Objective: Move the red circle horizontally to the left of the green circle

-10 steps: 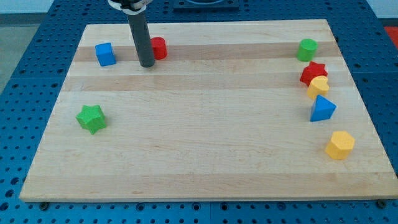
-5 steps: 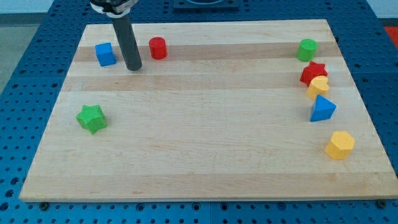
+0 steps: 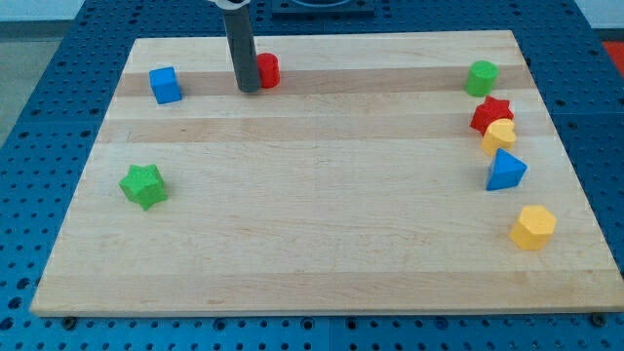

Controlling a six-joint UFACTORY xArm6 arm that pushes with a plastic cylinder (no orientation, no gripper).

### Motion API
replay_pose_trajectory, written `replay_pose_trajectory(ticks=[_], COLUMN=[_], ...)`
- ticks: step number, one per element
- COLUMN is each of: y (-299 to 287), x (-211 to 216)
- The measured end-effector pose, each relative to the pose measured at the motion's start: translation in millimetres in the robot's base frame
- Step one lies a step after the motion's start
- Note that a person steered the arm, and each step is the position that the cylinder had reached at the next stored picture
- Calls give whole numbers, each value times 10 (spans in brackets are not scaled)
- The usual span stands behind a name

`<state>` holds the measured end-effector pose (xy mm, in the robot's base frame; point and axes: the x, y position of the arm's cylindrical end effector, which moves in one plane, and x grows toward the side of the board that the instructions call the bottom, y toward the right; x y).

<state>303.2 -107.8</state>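
Observation:
The red circle [image 3: 267,70] is a short red cylinder near the view's top, left of centre, on the wooden board [image 3: 312,244]. The dark rod stands against its left side and hides part of it. My tip [image 3: 249,88] touches the board just left of and slightly below the red circle. The green circle [image 3: 481,77] is a green cylinder at the view's top right, far to the right of the red circle and at nearly the same height in the view.
A blue cube [image 3: 165,85] lies left of my tip. A green star [image 3: 143,185] lies at the left. A red star [image 3: 491,114], a yellow heart [image 3: 499,136], a blue triangle [image 3: 505,171] and a yellow hexagon [image 3: 532,226] line the right side.
My tip swung left away from the red circle, then came back right against its left side. The red circle has shifted a little to the right.

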Motion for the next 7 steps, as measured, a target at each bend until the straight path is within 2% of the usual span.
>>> replay_pose_trajectory(ticks=[1, 2, 3, 4, 5, 6, 7], y=[242, 222, -169, -307, -439, -264, -255], x=[-10, -9, 136, 168, -57, -576, -576])
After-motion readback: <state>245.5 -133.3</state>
